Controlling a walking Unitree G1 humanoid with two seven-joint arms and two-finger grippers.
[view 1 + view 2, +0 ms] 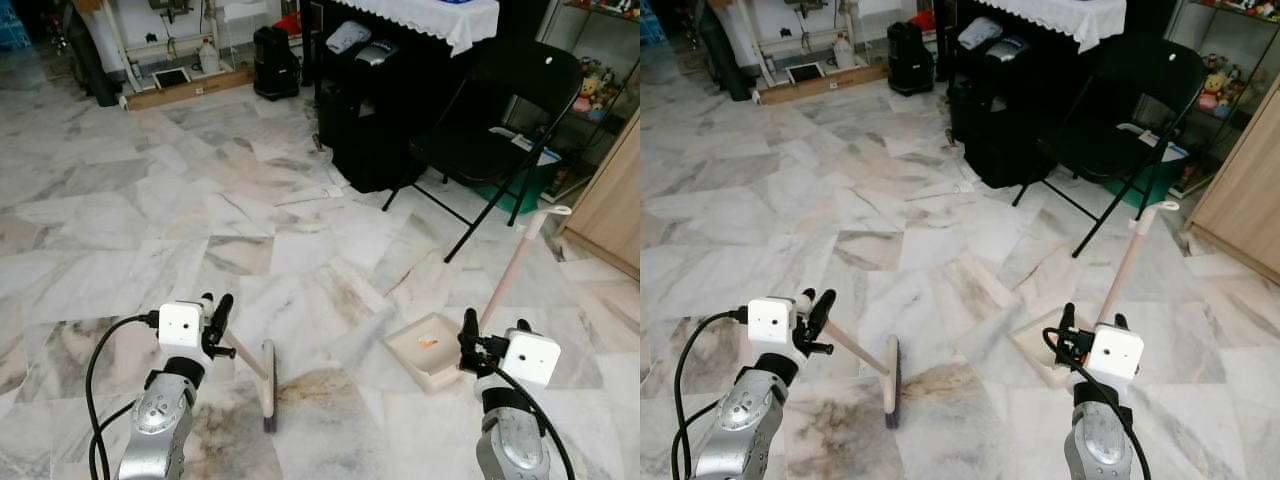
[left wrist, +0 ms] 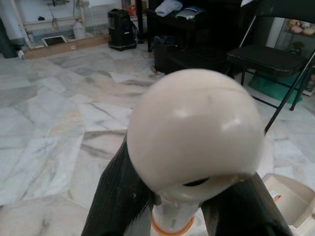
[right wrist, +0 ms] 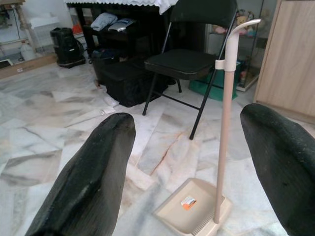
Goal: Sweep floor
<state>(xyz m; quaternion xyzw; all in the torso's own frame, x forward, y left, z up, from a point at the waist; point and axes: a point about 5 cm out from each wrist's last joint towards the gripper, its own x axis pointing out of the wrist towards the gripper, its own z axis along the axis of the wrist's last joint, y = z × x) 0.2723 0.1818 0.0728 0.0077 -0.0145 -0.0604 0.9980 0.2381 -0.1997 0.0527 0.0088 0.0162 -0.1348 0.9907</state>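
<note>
- Broom (image 1: pixel 267 392) head rests on the marble floor (image 1: pixel 150 220); our left pincer (image 1: pixel 218 322) is clamped on its handle.
- Our right pincer (image 3: pixel 197 162) hangs spread wide and empty, near the dustpan (image 1: pixel 432 345).

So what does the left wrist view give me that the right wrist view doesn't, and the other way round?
Left wrist view: the broom handle's rounded cream end up close, clamped between the left gripper fingers. Right wrist view: the right gripper open with nothing between its fingers, and the dustpan's upright handle rising from the pan. Shared: the cream dustpan on the marble floor, the black folding chair and the black stand behind.
</note>
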